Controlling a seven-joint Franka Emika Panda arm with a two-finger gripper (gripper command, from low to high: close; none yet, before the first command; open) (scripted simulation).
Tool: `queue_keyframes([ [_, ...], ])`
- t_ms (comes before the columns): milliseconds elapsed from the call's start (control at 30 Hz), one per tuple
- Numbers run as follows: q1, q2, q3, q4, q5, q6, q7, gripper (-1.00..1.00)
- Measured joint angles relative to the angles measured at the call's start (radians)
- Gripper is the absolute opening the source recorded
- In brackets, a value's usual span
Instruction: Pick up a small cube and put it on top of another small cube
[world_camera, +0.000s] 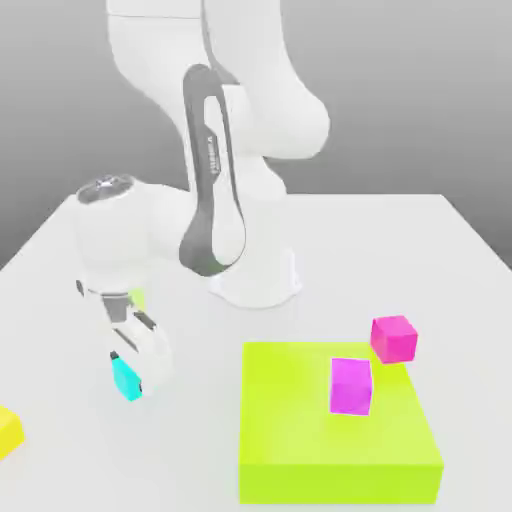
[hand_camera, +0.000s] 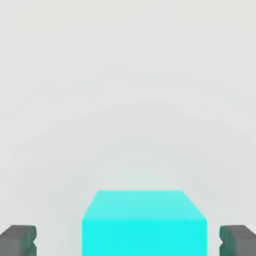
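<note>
The small cyan cube (world_camera: 127, 379) rests on the white table at the exterior view's left, directly under my gripper (world_camera: 133, 372). In the hand view the cyan cube (hand_camera: 144, 222) lies between the two dark fingertips (hand_camera: 19, 240), which stand wide apart with a gap on each side of it. My gripper (hand_camera: 129, 241) is open and straddles the cube without touching it. The yellow cube (world_camera: 8, 431) sits at the left edge of the exterior view, half cut off, a short way from the gripper.
A large flat lime-green block (world_camera: 335, 425) lies at the exterior view's right with a magenta cube (world_camera: 351, 385) on top. A second magenta cube (world_camera: 394, 338) sits at its far corner. The robot base (world_camera: 255, 280) stands behind.
</note>
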Motion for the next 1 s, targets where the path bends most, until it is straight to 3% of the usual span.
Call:
queue_keyframes([
  [433, 0.02, -0.077, -0.016, 0.002, -0.017, -0.064, 0.027, -1.0],
  [1000, 0.026, -0.289, -0.067, -0.054, -0.144, -0.235, 0.107, -1.0],
])
